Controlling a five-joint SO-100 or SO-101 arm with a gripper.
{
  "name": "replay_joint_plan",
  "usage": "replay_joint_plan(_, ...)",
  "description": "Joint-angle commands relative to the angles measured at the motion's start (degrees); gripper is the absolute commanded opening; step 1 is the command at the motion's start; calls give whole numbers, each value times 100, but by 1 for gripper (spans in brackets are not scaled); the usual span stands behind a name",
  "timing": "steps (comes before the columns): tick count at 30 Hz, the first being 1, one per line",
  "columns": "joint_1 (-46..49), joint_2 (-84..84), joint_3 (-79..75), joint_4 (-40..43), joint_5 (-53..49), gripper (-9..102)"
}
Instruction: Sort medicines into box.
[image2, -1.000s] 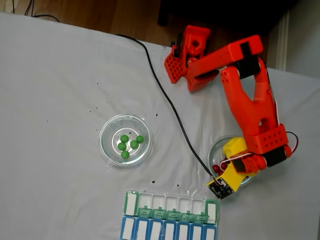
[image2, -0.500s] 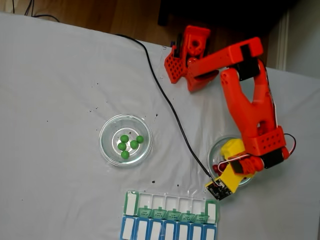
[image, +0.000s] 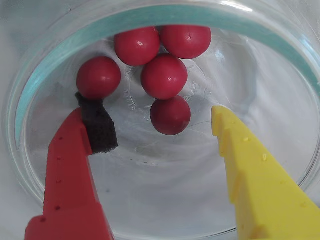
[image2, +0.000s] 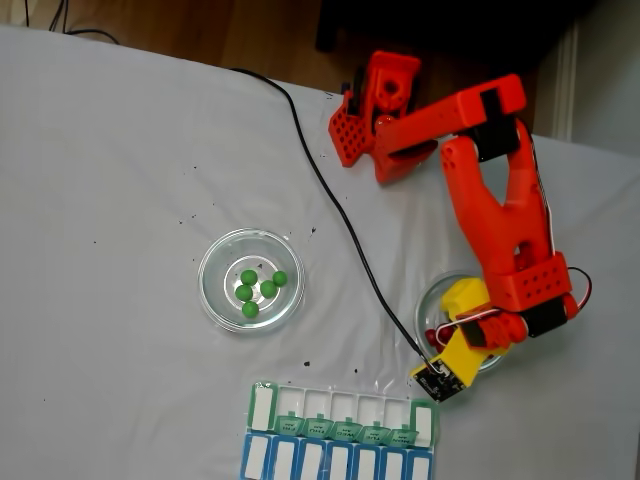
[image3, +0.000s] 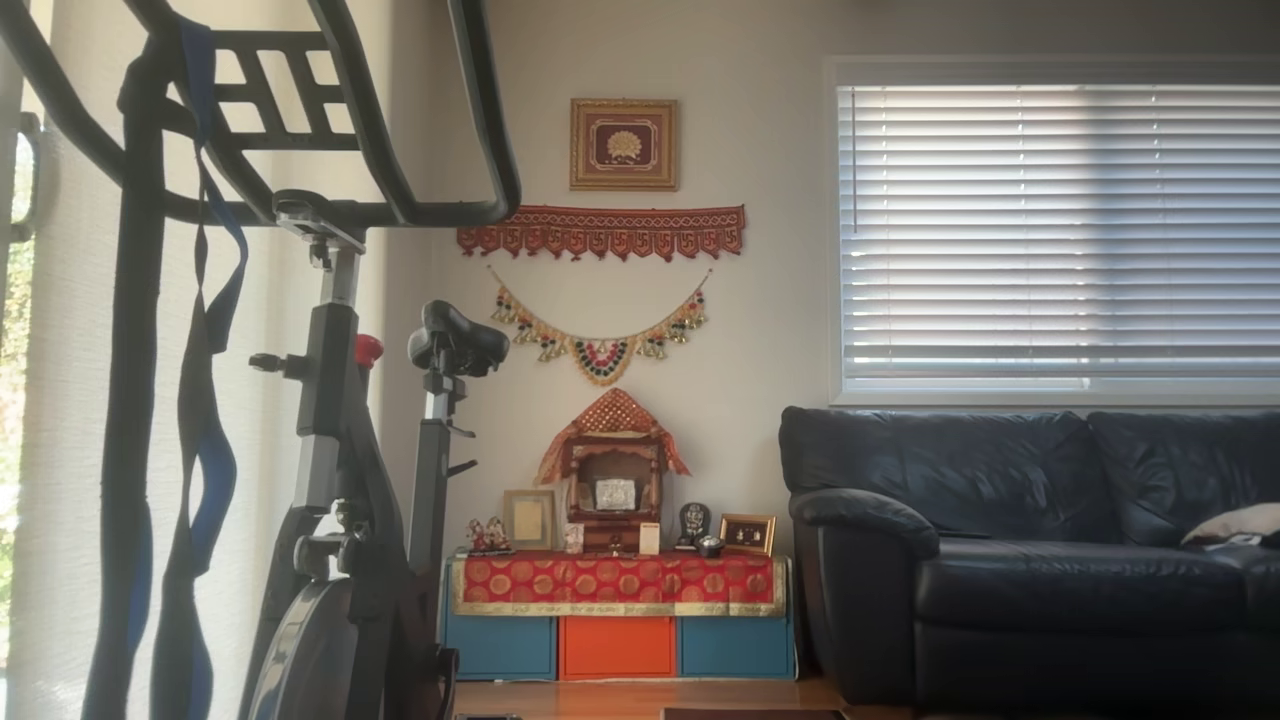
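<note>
In the wrist view several dark red medicines (image: 164, 76) lie in a cluster at the far side of a clear glass dish (image: 210, 16). My gripper (image: 155, 112) is open inside that dish, with its red, black-padded finger (image: 97, 125) to the left and its yellow finger (image: 250, 165) to the right. The nearest red ball (image: 170, 115) lies between the two tips, and another (image: 98, 77) touches the black pad. The fixed view shows my gripper (image2: 446, 326) down in the right-hand dish (image2: 424, 300). Several green medicines (image2: 255, 288) rest in the left dish (image2: 212, 262). The box (image2: 340, 415) lies at the table's near edge.
A blue-lidded row (image2: 335, 462) adjoins the box. A black cable (image2: 330, 190) runs across the white cloth from the far edge to the wrist camera board (image2: 437, 380). The arm's orange base (image2: 375, 110) stands at the far side. The other view shows a living room.
The wrist and gripper shifted slightly to the left over the right-hand dish. The medicines, the dishes and the box stayed where they were.
</note>
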Motion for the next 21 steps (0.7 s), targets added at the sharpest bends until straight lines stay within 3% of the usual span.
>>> replay_joint_plan(1,44,35,-167,-167,-70,34)
replay_joint_plan(21,18,62,-53,-229,-88,32)
